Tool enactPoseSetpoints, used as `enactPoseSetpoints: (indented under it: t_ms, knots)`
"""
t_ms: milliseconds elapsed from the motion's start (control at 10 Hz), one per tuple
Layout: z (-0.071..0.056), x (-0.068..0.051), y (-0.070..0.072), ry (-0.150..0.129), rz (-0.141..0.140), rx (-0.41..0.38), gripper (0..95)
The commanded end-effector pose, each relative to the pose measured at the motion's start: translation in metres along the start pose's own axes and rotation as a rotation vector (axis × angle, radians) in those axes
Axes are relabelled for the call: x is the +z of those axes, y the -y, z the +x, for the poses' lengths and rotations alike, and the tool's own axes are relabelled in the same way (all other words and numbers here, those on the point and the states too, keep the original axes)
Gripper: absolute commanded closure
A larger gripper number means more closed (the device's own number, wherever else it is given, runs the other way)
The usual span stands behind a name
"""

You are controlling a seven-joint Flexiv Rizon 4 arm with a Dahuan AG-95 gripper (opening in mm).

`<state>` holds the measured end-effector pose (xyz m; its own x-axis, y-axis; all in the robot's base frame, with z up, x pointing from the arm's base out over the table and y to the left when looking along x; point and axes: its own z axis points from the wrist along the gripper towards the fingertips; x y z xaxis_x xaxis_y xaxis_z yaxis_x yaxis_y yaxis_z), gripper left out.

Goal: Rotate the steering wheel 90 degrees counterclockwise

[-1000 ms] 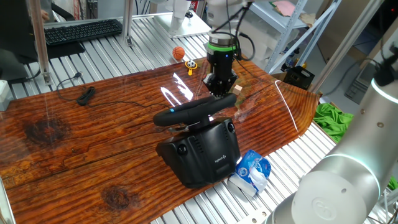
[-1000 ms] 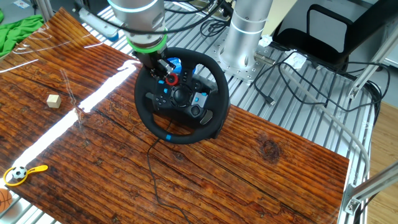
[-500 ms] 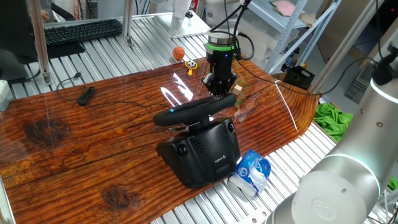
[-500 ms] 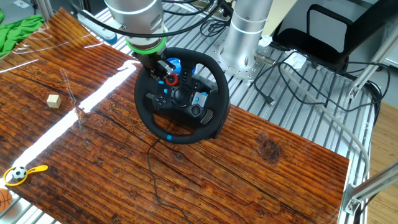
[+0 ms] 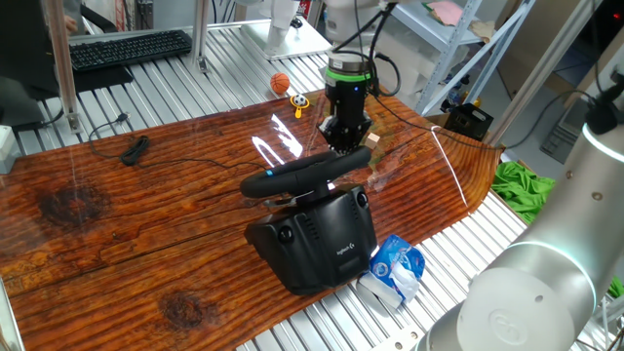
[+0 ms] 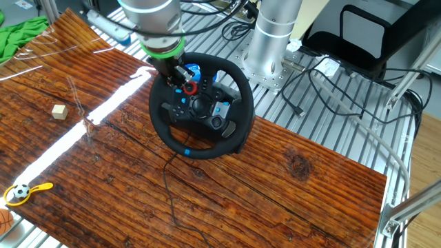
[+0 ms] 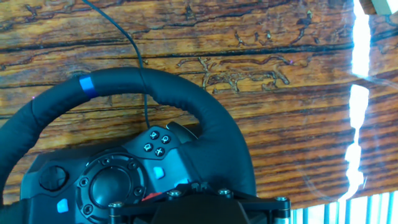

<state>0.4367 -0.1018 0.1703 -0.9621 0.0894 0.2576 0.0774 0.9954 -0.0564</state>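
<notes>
The other fixed view shows one steering wheel [image 6: 201,107] standing on the wooden table [image 6: 289,179], blue stripe [image 6: 187,152] lowest. Padded rim, stiff spokes, heavy base (likely resists turning); push at a spoke. One gripper [image 6: 176,74], clenched and empty, sits inside the rim. One wooden cube [image 6: 60,111] lies apart.

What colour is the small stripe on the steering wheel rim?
Blue. The stripe on the black steering wheel shows best in the hand view.

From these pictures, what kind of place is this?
Probably a robotics lab: a wooden table on a metal frame, a second robot arm, cables and shelving.
</notes>
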Motion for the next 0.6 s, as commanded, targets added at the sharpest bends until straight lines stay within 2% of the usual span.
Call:
enactPoseSetpoints:
  t_ms: [100, 200, 300, 400, 600]
  knots:
    - [0.0011, 0.0007, 0.0011, 0.054, -0.024, -0.044, 95.0]
    - [0.0011, 0.0007, 0.0011, 0.047, -0.019, -0.041, 95.0]
    - [0.0011, 0.0007, 0.0011, 0.017, 0.007, -0.028, 95.0]
    - [0.0011, 0.0007, 0.0011, 0.001, 0.054, -0.025, 95.0]
    - [0.0011, 0.0007, 0.0011, -0.004, 0.059, -0.031, 95.0]
